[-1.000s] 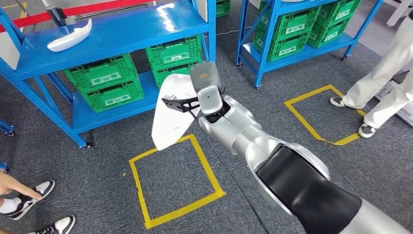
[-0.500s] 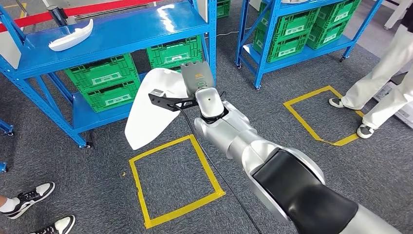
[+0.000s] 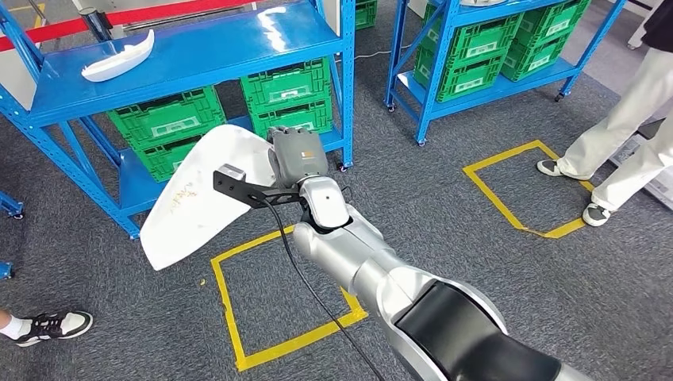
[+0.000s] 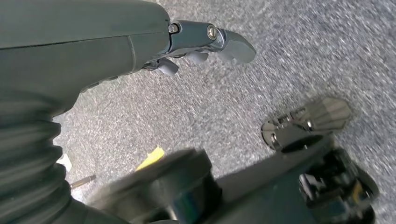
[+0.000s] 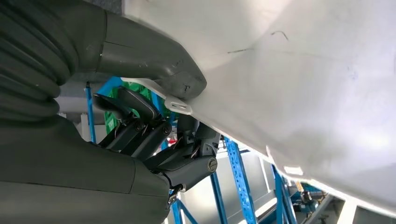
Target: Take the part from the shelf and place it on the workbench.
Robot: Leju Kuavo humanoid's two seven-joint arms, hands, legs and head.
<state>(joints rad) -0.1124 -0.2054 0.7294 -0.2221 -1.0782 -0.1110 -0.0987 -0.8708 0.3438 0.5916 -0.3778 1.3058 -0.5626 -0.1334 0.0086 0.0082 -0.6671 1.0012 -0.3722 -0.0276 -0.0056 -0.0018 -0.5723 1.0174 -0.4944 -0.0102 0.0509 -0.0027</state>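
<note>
One silver right arm reaches forward, its hand (image 5: 154, 135) gripping a white curved part (image 3: 194, 198); the left hand (image 4: 140, 51) hangs apparently empty, fingers apart.

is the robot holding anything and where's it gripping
The right robot hand holds the white part by its edge; the left robot hand holds nothing.

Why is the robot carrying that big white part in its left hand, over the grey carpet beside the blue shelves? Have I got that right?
Not quite: the right hand holds the white part, not the left. The right wrist view shows its thumb and fingers clamped on the part's edge; the left hand holds nothing. The carpet and blue shelves are right.
</note>
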